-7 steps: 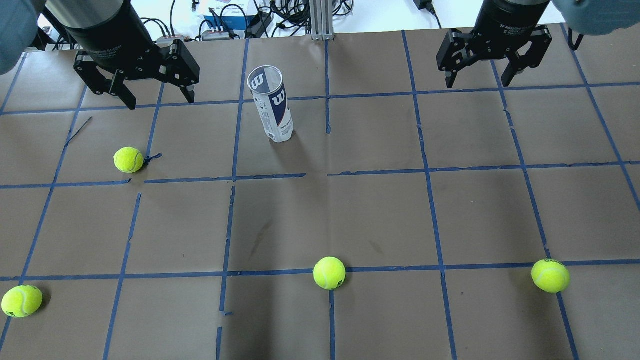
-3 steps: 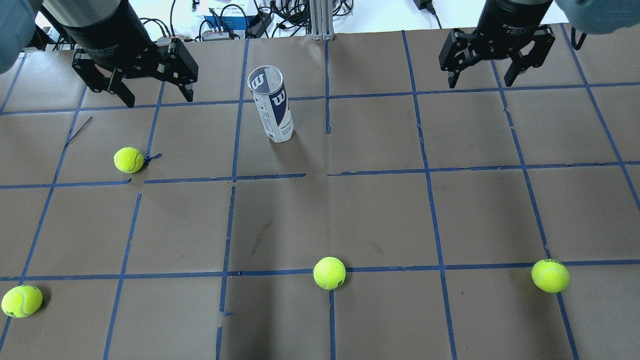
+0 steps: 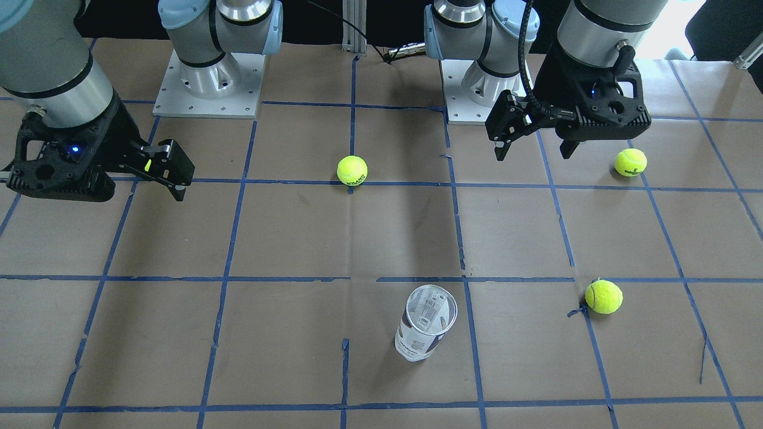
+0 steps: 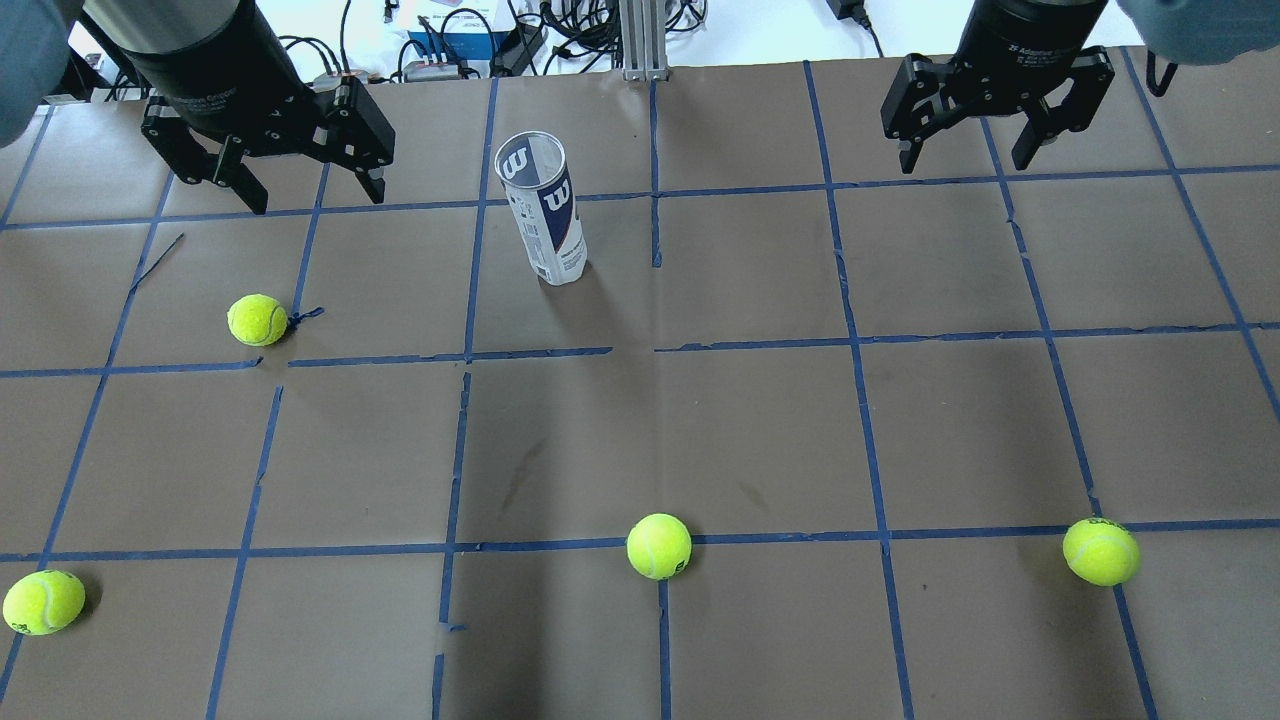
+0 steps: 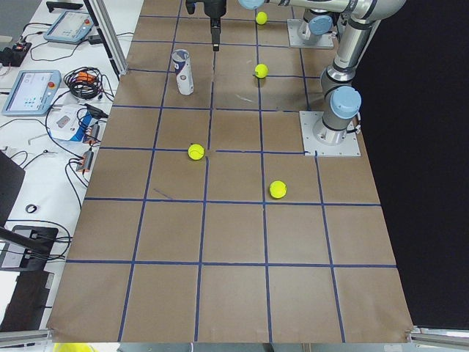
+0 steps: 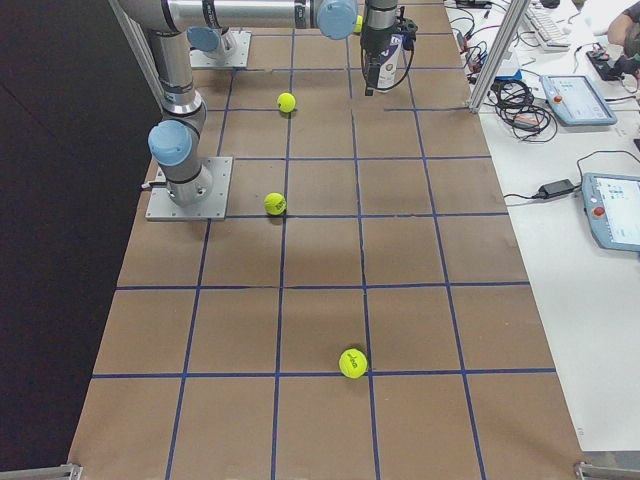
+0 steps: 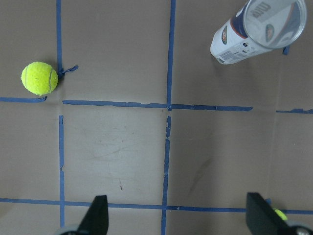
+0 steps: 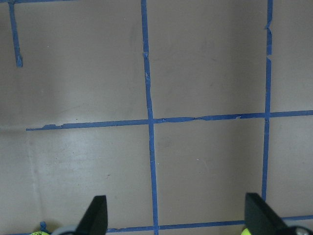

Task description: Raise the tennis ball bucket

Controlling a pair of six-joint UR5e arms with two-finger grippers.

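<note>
Tennis ball bucket stands upright top center, seemingly empty; left gripper and right gripper hover spread wide in the upper corners.

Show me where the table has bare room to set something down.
Bare paper spans the middle row between the tennis ball bucket and the centre ball, and rightward up to the right tool. Busiest is the robot's left: the bucket, left ball and left tool.
</note>
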